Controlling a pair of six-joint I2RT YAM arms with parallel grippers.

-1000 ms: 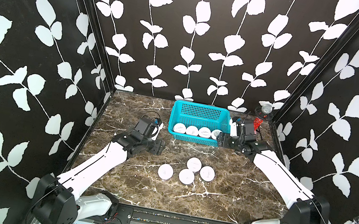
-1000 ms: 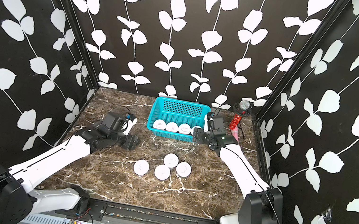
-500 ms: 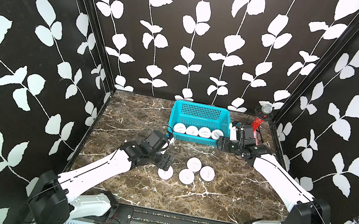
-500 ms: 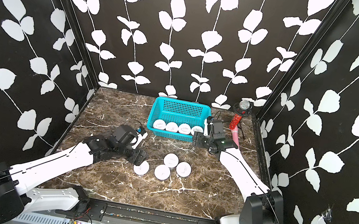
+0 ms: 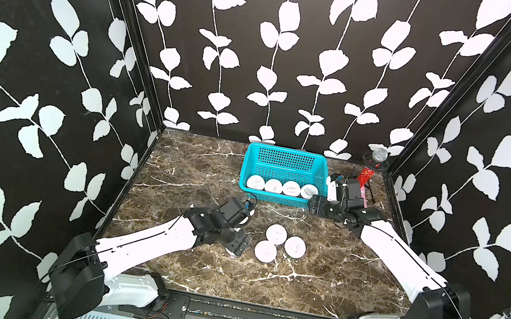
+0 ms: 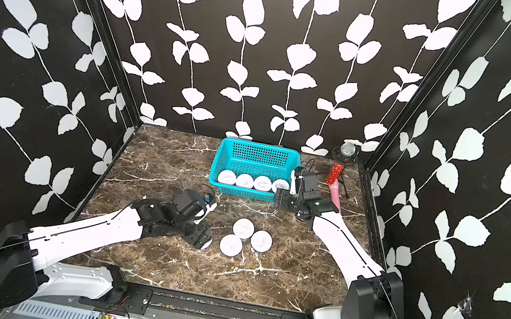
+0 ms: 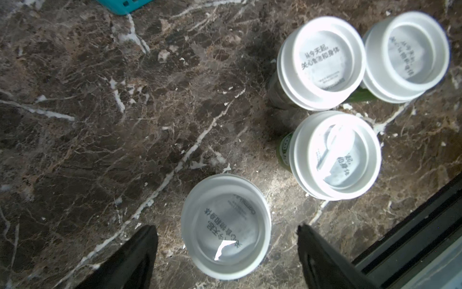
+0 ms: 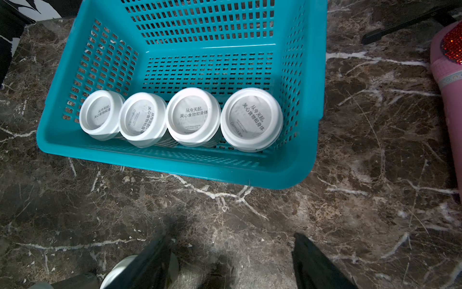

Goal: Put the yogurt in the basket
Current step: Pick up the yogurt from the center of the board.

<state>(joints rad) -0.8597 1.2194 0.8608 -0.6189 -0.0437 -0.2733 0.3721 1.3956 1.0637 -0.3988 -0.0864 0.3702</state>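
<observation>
- Brown marble table [image 5: 195, 171] veined in white, boxed in by black walls printed with white leaves.
- Turquoise basket [image 5: 287, 153] with grid sides at the back of the table; near half filled, far half bare.
- Left gripper [image 7: 225, 231] low over the front of the table, fingers [image 7: 135, 255] spread wide either side of one yogurt cup [image 7: 226, 226] and clear of its sides; nothing gripped.
- Right gripper [image 8: 230, 240] just beside the basket's near right corner, jaws apart over bare marble, empty.
- Half done, by the look of it: four yogurt cups in a row [image 8: 192, 117], upright along the basket's near wall and touching one another; four more left out on the table.
- Of those four, three huddled together [image 5: 276, 234] just beside the left gripper, the fourth between its fingers.
- Small cups, each with a round white lid, raised rim and sunken centre bearing faint grey print; greenish sides just visible beneath the lids.
</observation>
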